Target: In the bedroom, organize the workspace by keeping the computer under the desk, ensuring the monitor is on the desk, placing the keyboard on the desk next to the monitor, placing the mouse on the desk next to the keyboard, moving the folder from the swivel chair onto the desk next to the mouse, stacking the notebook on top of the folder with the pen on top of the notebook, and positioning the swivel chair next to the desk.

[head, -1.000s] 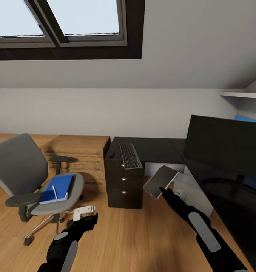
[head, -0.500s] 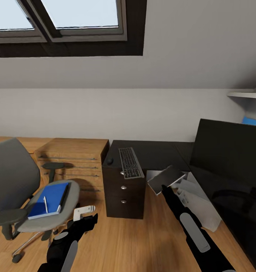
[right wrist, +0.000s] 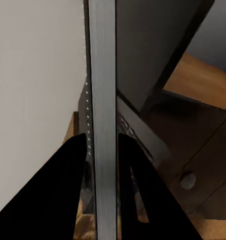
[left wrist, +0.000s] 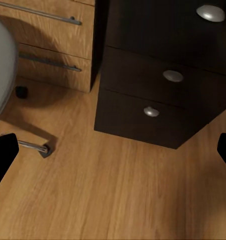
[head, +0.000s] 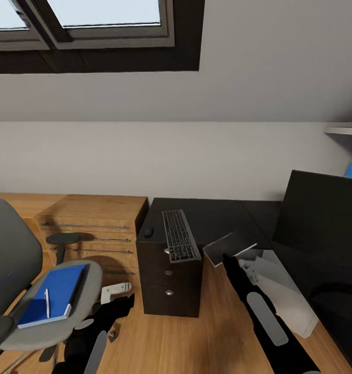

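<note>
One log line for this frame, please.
right gripper: shut on notebook | left gripper: open, empty | folder, pen: on swivel chair | keyboard, mouse: on desk

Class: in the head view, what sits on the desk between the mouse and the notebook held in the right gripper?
The keyboard lies between the mouse and the notebook, seen in the head view.

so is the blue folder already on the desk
No, the blue folder lies on the swivel chair seat with the pen on it, apart from the desk.
</note>
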Motion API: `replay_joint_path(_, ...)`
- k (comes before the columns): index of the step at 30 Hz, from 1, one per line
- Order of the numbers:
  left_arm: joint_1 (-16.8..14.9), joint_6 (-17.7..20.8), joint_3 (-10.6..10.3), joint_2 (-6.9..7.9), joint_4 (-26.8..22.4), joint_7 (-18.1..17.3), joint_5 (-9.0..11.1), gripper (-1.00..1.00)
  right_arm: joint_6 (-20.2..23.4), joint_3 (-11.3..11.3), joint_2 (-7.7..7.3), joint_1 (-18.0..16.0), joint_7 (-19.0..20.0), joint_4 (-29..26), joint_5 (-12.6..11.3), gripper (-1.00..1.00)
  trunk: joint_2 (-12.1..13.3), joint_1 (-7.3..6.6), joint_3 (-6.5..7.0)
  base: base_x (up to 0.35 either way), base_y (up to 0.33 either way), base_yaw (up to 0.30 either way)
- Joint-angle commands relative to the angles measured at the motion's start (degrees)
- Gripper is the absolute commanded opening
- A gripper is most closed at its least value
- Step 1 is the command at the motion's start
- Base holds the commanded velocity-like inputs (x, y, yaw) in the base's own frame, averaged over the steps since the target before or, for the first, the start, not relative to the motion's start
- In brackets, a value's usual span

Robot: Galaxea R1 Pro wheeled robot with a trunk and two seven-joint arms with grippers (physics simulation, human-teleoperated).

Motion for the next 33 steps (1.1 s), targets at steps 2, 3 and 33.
replay_joint_path(2, 0.0, 0.2, -0.1, 0.0, -0.1, 0.5, 0.6, 1.0, 0.0, 0.1, -0.17, 0.0, -0.4, -0.1, -3.7, -1.0, 0.0, 0.03, -0.06, 0.321, 0.0, 0.0)
replay_joint_path(3, 0.0, 0.2, -0.1, 0.0, -0.1, 0.5, 0.6, 1.0, 0.1, 0.0, -0.24, 0.0, -0.4, -0.1, -7.1, -1.0, 0.0, 0.03, -0.06, 0.321, 0.0, 0.0)
replay_joint_path(33, 0.0, 0.3, 0.0, 0.0, 0.0, 0.5, 0.8, 1.0, 0.0, 0.1, -0.09, -0.1, -0.4, 5.9, -17.1, -1.0, 0.0, 0.03, -0.06, 0.158, 0.0, 0.0)
